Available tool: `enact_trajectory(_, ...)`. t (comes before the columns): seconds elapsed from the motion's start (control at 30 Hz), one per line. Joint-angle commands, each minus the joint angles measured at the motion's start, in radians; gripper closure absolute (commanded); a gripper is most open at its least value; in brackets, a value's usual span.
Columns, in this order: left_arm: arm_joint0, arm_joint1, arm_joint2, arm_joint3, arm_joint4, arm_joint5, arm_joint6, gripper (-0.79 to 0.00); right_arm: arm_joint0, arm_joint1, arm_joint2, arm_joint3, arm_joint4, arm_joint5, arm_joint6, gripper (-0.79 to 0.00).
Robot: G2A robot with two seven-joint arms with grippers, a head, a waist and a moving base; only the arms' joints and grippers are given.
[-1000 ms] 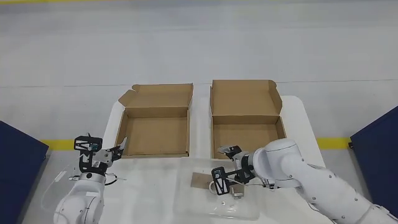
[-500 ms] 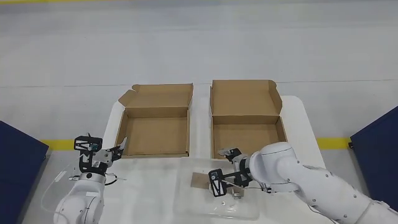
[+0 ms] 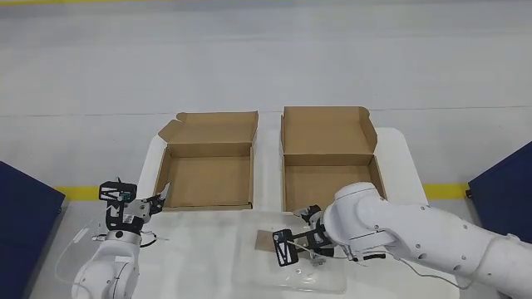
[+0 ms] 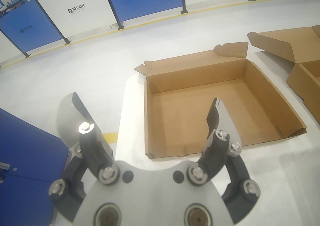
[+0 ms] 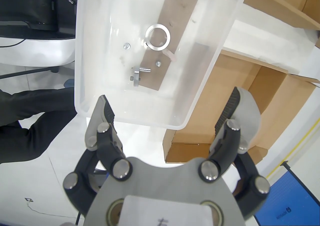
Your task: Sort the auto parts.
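Lying loose in the clear plastic bin [image 5: 140,122]: a metal ring [image 5: 157,37] and one small bolt [image 5: 158,63] on a cardboard strip [image 5: 178,6], a second bolt [image 5: 126,46] just beside it on the bin floor, and a bracket with a pin [image 5: 137,75] at the strip's end. Hanging above them, the right gripper [image 5: 170,94], spread wide and holding nothing. Shifted within the last second across the bin, away from the right box [image 3: 331,184] and toward the left arm's side; probably lining up for a first pick, with no part yet touched. Beyond the bin, side by side on the table [image 3: 199,241], the left box [image 3: 208,181] and the right one, both bare inside, so sorting apparently not begun. Unmoved near the table's left edge: the left gripper [image 4: 145,98], likewise spread wide and empty. Told apart piece by piece from the right wrist; from above, mere specks beside the gripper. Given from above instead: the whole layout of bin, boxes and both arms.
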Motion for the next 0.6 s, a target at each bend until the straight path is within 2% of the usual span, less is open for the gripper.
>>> enact_trajectory(0.0, 0.000, 0.000, 0.000, 0.000, 0.000, 0.000, 0.000, -0.785, 0.001, 0.000, 0.000, 0.000, 0.001, 0.000, 0.000, -0.785)
enact_trajectory(0.1, 0.000, 0.000, 0.000, 0.000, 0.000, 0.000, 0.000, -0.785, -0.013, -0.003, -0.019, 0.016, -0.011, 0.007, 0.006, -0.785)
enact_trajectory(0.23, 0.000, 0.000, 0.000, 0.000, 0.000, 0.000, 0.000, -0.785, 0.003, -0.024, -0.047, 0.057, 0.049, 0.024, 0.023, -0.785)
enact_trajectory(0.4, 0.000, 0.000, 0.000, 0.000, 0.000, 0.000, 0.000, -0.785, 0.055, -0.067, -0.107, 0.111, 0.157, 0.083, 0.083, -0.785)
enact_trajectory(0.57, 0.000, 0.000, 0.000, 0.000, 0.000, 0.000, 0.000, -0.785, 0.065, -0.119, -0.112, 0.162, 0.240, 0.165, 0.165, -0.785)
